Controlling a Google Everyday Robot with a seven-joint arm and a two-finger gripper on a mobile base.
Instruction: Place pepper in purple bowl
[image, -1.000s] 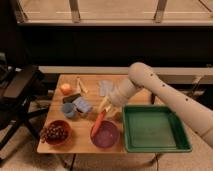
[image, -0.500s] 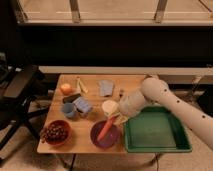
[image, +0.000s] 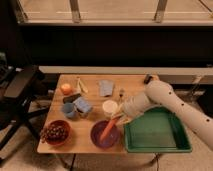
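Purple, shallow and round, the purple bowl (image: 104, 135) sits at the near edge of the bench (image: 89, 146), with the pepper (image: 108, 129) standing in it at a slant: its lower tip is down inside the bowl while its upper end leans toward the hand (image: 118, 117), which hangs just above the bowl's far right rim. Whether the fingers are clamped on the pepper or have let go, I cannot tell; the upper end of the pepper and the hand run together in this view.

That uncertainty is the main risk. If the hand lifts away while gripping, the pepper would come out with it. If it is released while leaning this steeply, it could tip over the low rim and roll onto the bench or off the near edge, since the bowl is close to it.

Just right of the bowl is the green tray (image: 156, 146), nearly touching it, so a sideways withdrawal could nudge bowl against tray. To the left sits the reddish-brown bowl with grapes (image: 54, 132).

Farther back, a pale cup (image: 110, 107) stands just behind the hand, likely within reach of a careless swing of the arm (image: 170, 102). Beyond are a blue mug (image: 69, 110), a blue block (image: 83, 105), an orange fruit (image: 66, 88) and a grey cloth (image: 106, 87).
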